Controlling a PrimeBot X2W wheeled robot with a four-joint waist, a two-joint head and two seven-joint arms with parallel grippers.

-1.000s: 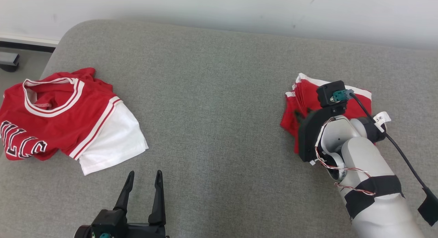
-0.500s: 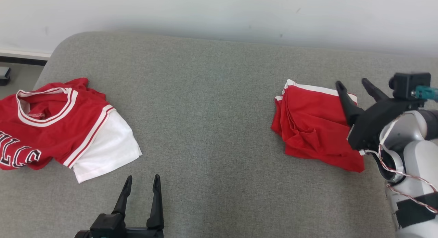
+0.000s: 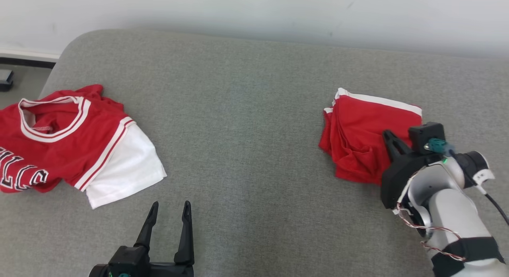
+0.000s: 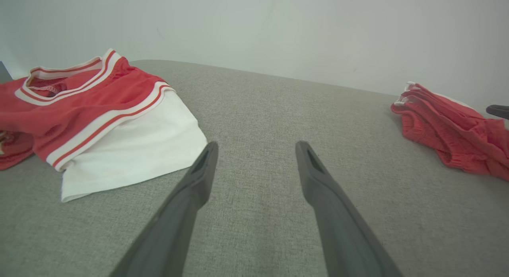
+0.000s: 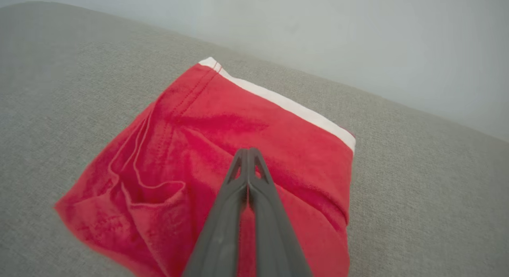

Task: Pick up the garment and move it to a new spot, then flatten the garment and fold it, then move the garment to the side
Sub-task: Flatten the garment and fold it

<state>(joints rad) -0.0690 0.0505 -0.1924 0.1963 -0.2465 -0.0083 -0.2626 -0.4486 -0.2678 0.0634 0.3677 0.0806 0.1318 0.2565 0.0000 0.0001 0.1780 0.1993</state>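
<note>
Item: folded red garment (image 3: 368, 143), lying right of centre on the grey cushion (image 3: 246, 149); right claw (image 5: 247, 153), spread at its right edge a moment ago, now pressed together over the cloth, gripping nothing; left claw (image 3: 170, 205) parted, idle; fold judged done, sideways move outstanding.

The head view looks down from high over the near edge of the grey cushion (image 3: 254, 110), facing the wall (image 3: 254, 10), far enough to take in the red-and-white jersey (image 3: 67, 133) and the folded red garment (image 3: 362, 133) together. The left wrist view sits low and near the cushion, looking along the left gripper (image 4: 256, 147) toward the wall; it shares both clothes with the head view. The right wrist view hangs close over the folded red garment, looking down along the right gripper (image 5: 247, 150).
</note>
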